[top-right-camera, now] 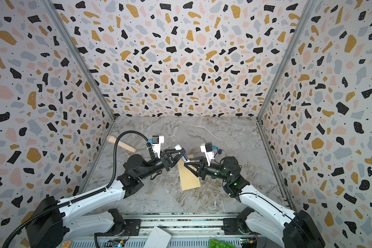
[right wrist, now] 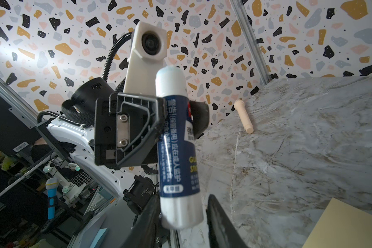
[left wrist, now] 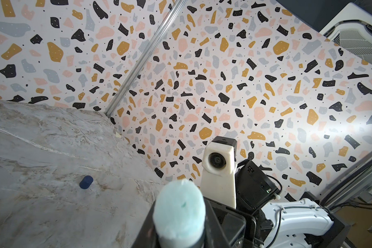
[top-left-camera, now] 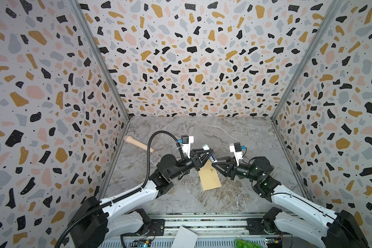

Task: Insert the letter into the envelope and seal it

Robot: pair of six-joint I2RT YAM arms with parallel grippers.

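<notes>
The left tool point(right wrist: 178, 116) clamps the uncapped glue stick point(right wrist: 176, 150) mid-body above the bench point(top-left-camera: 202, 133), presenting its base to the right tool point(right wrist: 183, 206), whose 2 jaws straddle that base with a gap, likely to twist or take it. The envelope point(top-left-camera: 209, 179) lies flat beneath them; the letter is out of sight.

The glue stick point(top-left-camera: 206, 147) is sitting in the left gripper point(top-left-camera: 210, 155), its base poking into the right gripper point(top-left-camera: 214, 164); the envelope point(top-left-camera: 209, 179) is lying beneath both.

Robotics lab test booth, terrazzo-print panel walls point(top-left-camera: 180, 53), aluminium frame posts point(top-left-camera: 98, 55), marble-look tabletop point(top-left-camera: 234, 133), rail-mounted arms point(top-left-camera: 129, 198)
</notes>
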